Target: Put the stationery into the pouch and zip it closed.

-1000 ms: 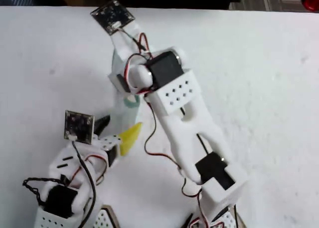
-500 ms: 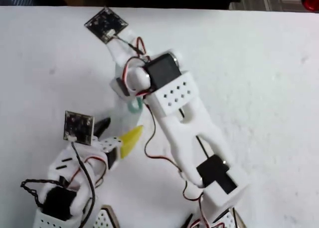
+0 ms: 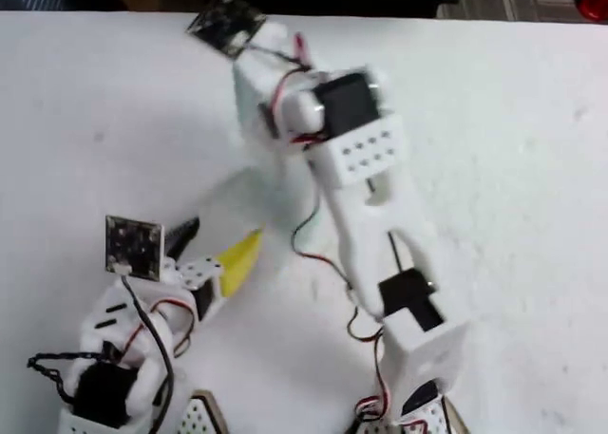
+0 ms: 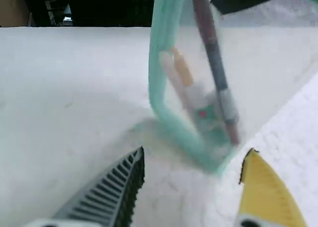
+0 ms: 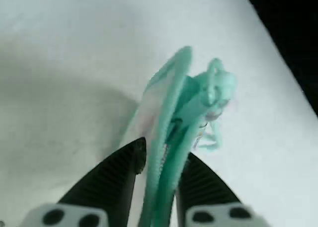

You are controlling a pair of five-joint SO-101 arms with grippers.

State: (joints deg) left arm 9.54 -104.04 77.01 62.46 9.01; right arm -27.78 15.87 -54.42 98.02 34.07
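A clear pouch (image 4: 185, 118) with a teal zip edge hangs off the table, stationery inside it: a dark pen (image 4: 212, 63) and an orange one (image 4: 182, 71). My right gripper (image 5: 161, 152) is shut on the pouch's teal edge (image 5: 169, 122), just below the zip pull ring (image 5: 217, 86). In the high view the pouch (image 3: 269, 173) shows blurred beneath the right arm (image 3: 356, 149) at the table's far middle. My left gripper (image 4: 195, 152) stands open under the pouch's lower corner, its grey finger (image 4: 119, 185) and yellow finger (image 4: 261, 187) on either side, not touching it.
The white table (image 3: 513, 149) has free room on the right and at the far left. Its far edge (image 3: 399, 14) runs close behind the right arm's wrist camera (image 3: 226, 24). Both arm bases sit at the near edge.
The right arm has swung toward the table's far edge, carrying the pouch up and away. The left arm has shifted a little to the left, its gripper still open.
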